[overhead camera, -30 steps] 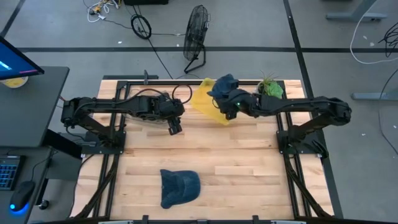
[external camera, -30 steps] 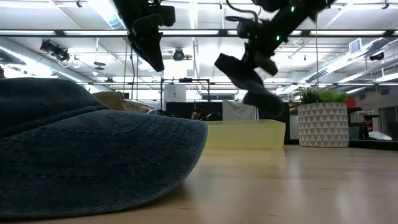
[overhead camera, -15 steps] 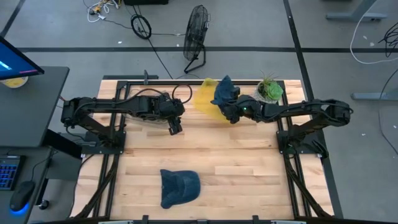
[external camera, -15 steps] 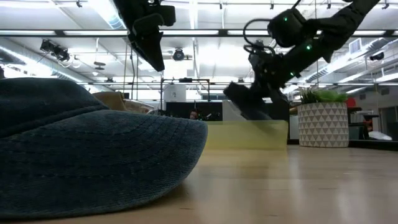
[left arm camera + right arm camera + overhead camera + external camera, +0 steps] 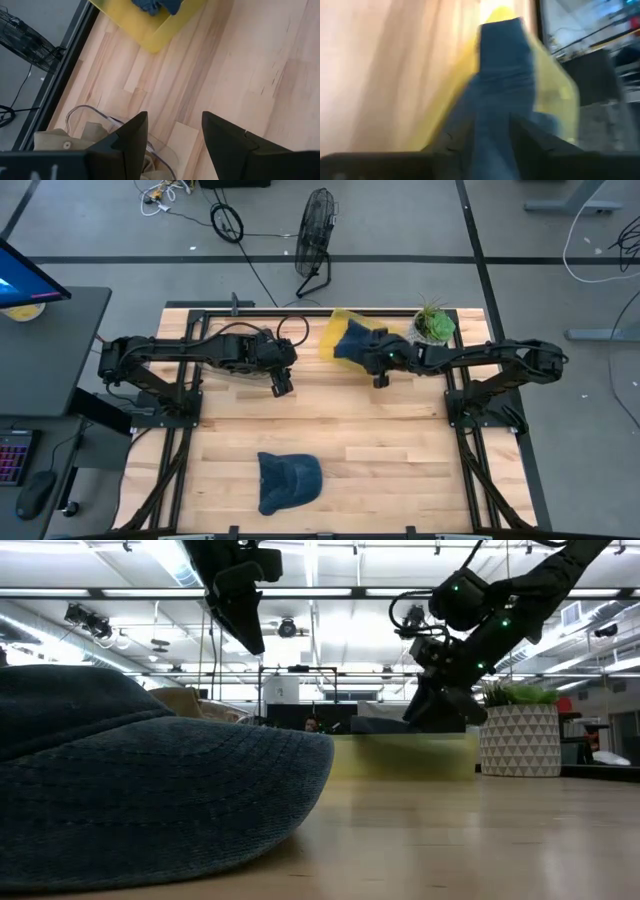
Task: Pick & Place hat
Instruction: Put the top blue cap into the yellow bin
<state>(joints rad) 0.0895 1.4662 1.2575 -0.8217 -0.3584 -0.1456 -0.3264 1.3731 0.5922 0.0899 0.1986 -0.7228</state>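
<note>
A blue denim hat (image 5: 350, 340) lies in the yellow bin (image 5: 335, 323) at the table's far edge. It also shows in the right wrist view (image 5: 500, 85) and in the left wrist view (image 5: 155, 5). My right gripper (image 5: 372, 358) is low over the bin's right side, opening on this hat. A second blue hat (image 5: 290, 480) rests crown up on the table near the front edge and fills the low view's left (image 5: 140, 780). My left gripper (image 5: 281, 383) hangs open and empty above the table, left of the bin. My right gripper is letting go of the blue hat's near part (image 5: 495, 130) between its two fingers (image 5: 540, 145). The fingers slant down from the table's right side. The rest of the hat (image 5: 502, 60) stretches away from the fingers and lies in the yellow bin. The view is blurred, so I cannot tell which part of the hat it is.
A potted plant in a white patterned pot (image 5: 433, 325) stands at the far edge, right of the bin. A beige cloth with a cable (image 5: 90, 135) lies under my left gripper's view. Bare wood lies between the bin and the front hat.
My right gripper has gone down toward the yellow bin with the blue hat. The hat, which hung clear above the bin a second ago, now lies low in the bin.
</note>
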